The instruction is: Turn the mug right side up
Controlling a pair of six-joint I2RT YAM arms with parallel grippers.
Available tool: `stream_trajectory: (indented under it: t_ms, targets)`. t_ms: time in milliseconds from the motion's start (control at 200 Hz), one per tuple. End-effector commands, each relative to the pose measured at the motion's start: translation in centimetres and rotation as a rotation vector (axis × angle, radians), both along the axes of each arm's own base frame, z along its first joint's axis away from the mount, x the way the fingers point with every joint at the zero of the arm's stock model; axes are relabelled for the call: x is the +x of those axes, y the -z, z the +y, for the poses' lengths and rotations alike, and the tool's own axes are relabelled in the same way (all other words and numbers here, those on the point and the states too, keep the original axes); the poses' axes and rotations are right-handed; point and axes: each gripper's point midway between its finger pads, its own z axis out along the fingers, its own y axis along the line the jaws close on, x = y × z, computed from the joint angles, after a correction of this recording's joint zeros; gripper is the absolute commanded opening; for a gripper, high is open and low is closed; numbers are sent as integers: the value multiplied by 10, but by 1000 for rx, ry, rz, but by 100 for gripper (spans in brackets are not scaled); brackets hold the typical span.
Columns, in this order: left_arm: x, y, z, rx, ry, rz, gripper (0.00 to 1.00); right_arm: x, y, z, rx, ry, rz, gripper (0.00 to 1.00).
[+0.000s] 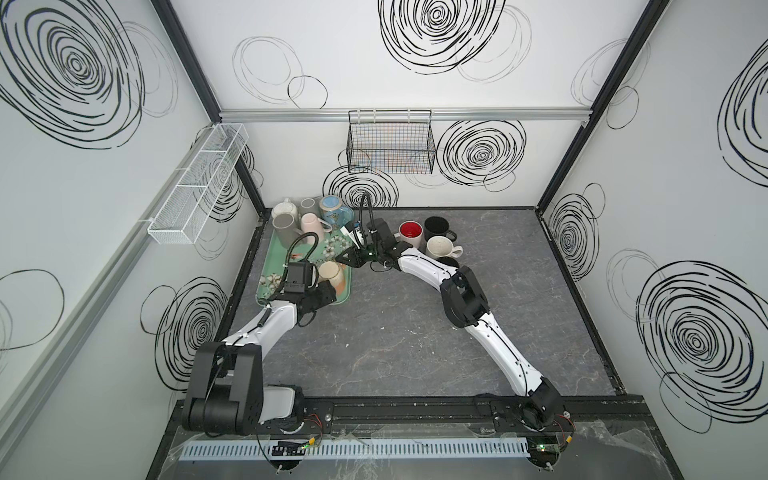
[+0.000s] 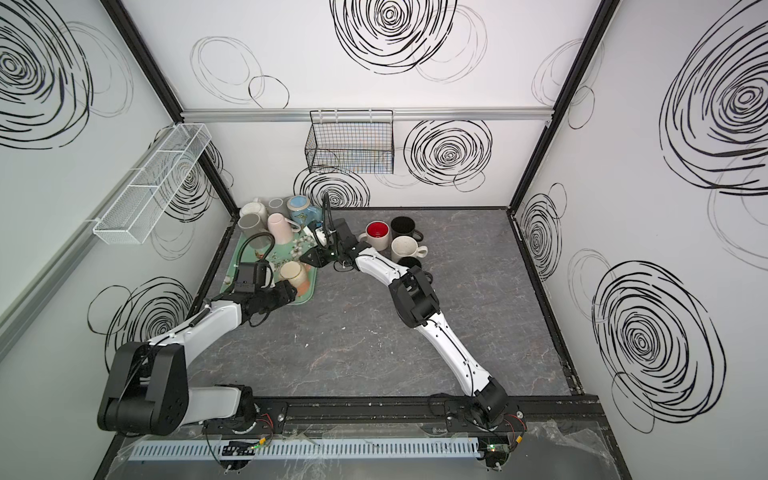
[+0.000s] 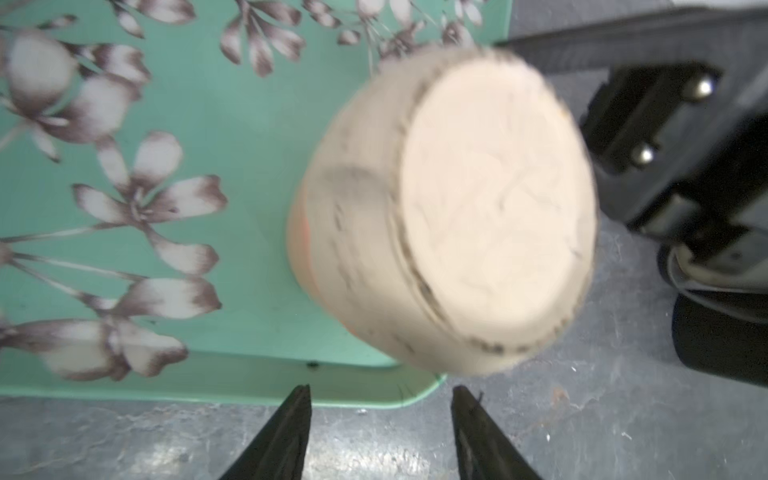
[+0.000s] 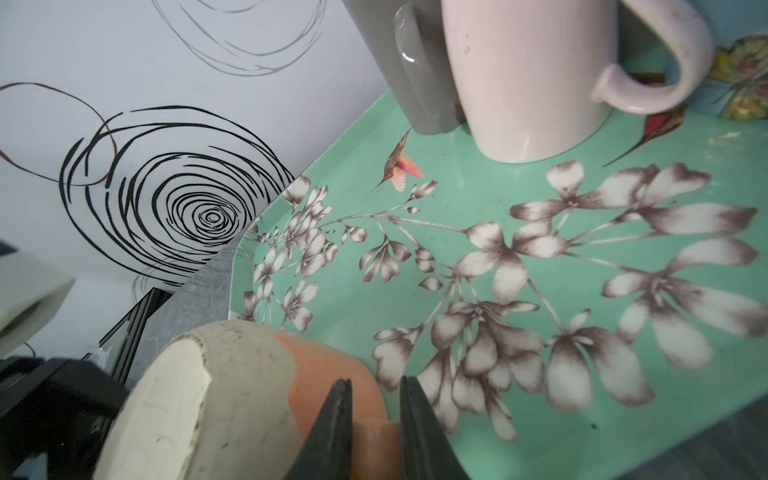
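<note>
A beige mug with an orange lower band (image 1: 330, 272) (image 2: 295, 274) rests on the front right part of the green floral tray (image 1: 270, 257), with its flat cream base facing up. It looks tilted and is blurred in the left wrist view (image 3: 457, 208). My right gripper (image 4: 376, 384) reaches in from the right (image 1: 343, 259) and is shut on the mug's orange handle (image 4: 376, 440). The left gripper (image 3: 380, 392) stands open just outside the tray's front edge (image 3: 208, 390), a short way from the mug, with nothing between its fingers.
Upside-down grey (image 1: 284, 226) and pink (image 1: 311, 224) mugs, a blue one (image 1: 334, 208) and white ones crowd the tray's back. Upright red-lined (image 1: 411, 232), black (image 1: 436, 226) and cream (image 1: 440, 247) mugs stand right of my right wrist. A wire basket (image 1: 390, 145) hangs on the back wall.
</note>
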Motion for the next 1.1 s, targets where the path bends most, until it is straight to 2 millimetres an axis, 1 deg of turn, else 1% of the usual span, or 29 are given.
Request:
stream_trajectory:
  t_ms: [0, 120, 160, 310, 420, 530, 605, 756, 841, 946, 1096]
  targets:
    - [15, -8, 12, -16, -46, -51, 58, -34, -12, 7, -21, -86, 12, 19]
    - [20, -9, 30, -18, -89, -60, 58, -44, -5, 8, -48, -112, 19, 16]
    - [22, -11, 36, -12, -103, -67, 58, -44, -2, 6, -61, -112, 21, 16]
    - [31, -14, 46, -11, -112, -79, 58, -48, -7, 3, -69, -126, 22, 14]
    - [41, -17, 50, -7, -109, -89, 57, -53, -13, 1, -67, -139, 19, 12]
    - [52, -21, 55, -9, -108, -98, 57, -61, -11, -3, -71, -156, 40, 12]
    - [62, -24, 54, -9, -78, -109, 57, -69, -9, -4, -71, -168, 62, 12]
    - [75, -23, 52, 9, -35, -78, 57, -86, -10, 3, -58, -197, 60, 12]
    - [76, -22, 53, 18, -30, -62, 57, -91, -14, 8, -54, -200, 62, 12]
    - [72, -25, 54, 43, -30, -55, 57, -88, -20, 8, -62, -170, 65, 15]
    - [61, -33, 57, 110, -13, -39, 58, -76, -43, -2, -85, -104, 32, 21]
